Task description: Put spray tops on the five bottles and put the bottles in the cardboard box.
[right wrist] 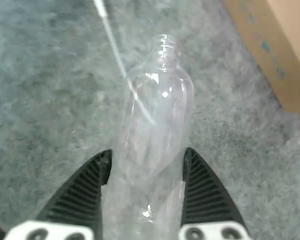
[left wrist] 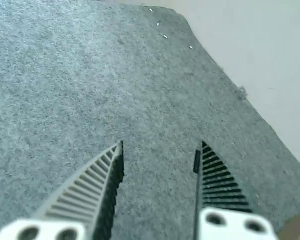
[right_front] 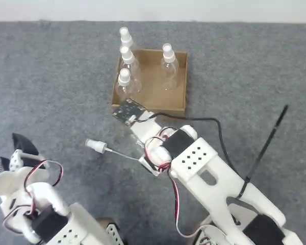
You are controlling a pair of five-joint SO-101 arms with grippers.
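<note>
A clear bottle (right wrist: pixel 152 115) with no top is held just above the grey carpet, its open neck pointing away from my right gripper (right wrist: pixel 146 151). The right gripper's jaws press against both of the bottle's sides. A white spray top (right_front: pixel 94 144) lies on the carpet left of the right arm, and its thin tube (right wrist: pixel 121 65) runs toward the bottle. The cardboard box (right_front: pixel 148 108) stands at the back with several capped bottles (right_front: pixel 124 76) in or behind it. My left gripper (left wrist: pixel 160 147) is open over bare carpet at the front left (right_front: pixel 13 153).
The box's corner (right wrist: pixel 280 50) lies close beside the uncapped bottle. A black cable (right_front: pixel 214 127) and a thin black rod (right_front: pixel 268 148) run along the right arm. Bare carpet stretches to the left and right of the box.
</note>
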